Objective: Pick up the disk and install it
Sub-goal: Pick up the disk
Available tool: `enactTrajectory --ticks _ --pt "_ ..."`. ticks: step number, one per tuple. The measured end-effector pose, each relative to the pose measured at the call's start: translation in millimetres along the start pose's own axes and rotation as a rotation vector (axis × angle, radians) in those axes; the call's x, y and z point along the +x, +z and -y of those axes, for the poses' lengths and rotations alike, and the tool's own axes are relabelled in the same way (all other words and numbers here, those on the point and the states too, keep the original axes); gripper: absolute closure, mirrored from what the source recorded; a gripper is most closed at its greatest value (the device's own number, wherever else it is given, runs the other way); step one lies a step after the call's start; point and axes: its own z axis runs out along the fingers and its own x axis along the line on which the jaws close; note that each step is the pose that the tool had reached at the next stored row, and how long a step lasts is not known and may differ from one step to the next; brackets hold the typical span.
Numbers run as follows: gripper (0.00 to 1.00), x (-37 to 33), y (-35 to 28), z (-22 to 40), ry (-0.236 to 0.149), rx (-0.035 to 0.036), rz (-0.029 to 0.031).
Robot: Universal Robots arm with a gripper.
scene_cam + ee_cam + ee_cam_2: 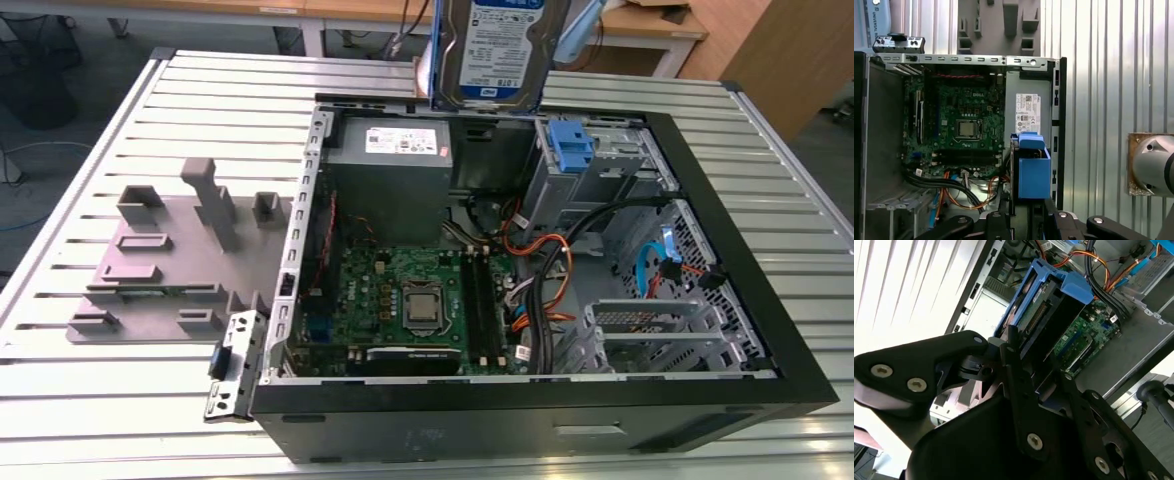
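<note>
The disk (491, 50) hangs upright above the far edge of the open computer case (534, 405), its white-and-blue label facing the exterior view. In both wrist views my gripper (1019, 337) (1027, 209) is shut on the disk (1046, 315), whose blue carrier (1033, 170) sticks out past the black fingers (1015, 365). Seen from the first wrist view, the disk hovers over the end of the case where the grey power supply (1026, 112) sits. The blue bracket on the drive cage (570, 148) lies below and to the exterior view's right of the disk.
Inside the case lie the motherboard (400, 290), orange and black cables (547, 255) and the power supply (390, 150). A grey fixture with upright pegs (174, 250) stands on the slatted table (227, 90) at the exterior view's left. A small bracket (230, 365) leans at the case's near corner.
</note>
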Motion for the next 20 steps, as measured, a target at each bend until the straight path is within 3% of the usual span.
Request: enactTrajectory --ticks 20 --pt "0.65 51.4 2.2 0.1 0.0 0.0 0.0001"
